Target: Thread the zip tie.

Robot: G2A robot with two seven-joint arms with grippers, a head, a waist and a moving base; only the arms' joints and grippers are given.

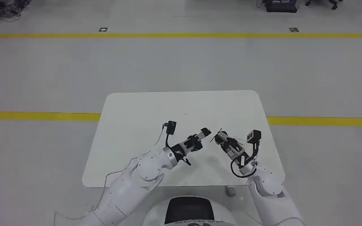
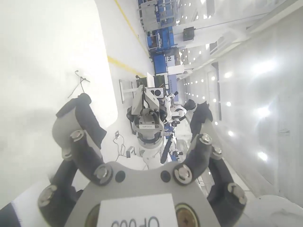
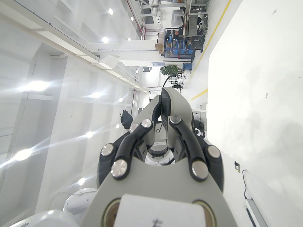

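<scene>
left gripper (image 2: 142, 103), grey metal with black padded fingers (image 2: 78, 116), sits lowest in the left wrist view, its fingers spread wide with nothing between the pads. past the lower-left fingertip, a thin dark bent line shows against the white rounded-corner table (image 2: 47, 48); whether it is the tie or its shadow cannot be told. through the gap, at mid frame, the right gripper (image 2: 145, 112) faces back at the camera.

in the right wrist view the right gripper (image 3: 163, 93) rises from the bottom centre, its ribbed pads pressed together. a thin dark plastic zip tie (image 3: 166, 81) is pinched at their tips and curves out just above them towards the middle of the frame, with the table (image 3: 248, 72) along the right side.

from the top view the two grippers meet tip to tip in the lower middle of the frame, over the near part of the table (image 1: 169, 113): the left gripper (image 1: 199, 139) to the left, the right gripper (image 1: 222, 139) to the right. the zip tie (image 1: 218, 135) is a fine slanted line at the right gripper's tip, just beside the spread left fingers, between the two. farther up, a yellow floor line (image 1: 169, 35) crosses the frame.
</scene>
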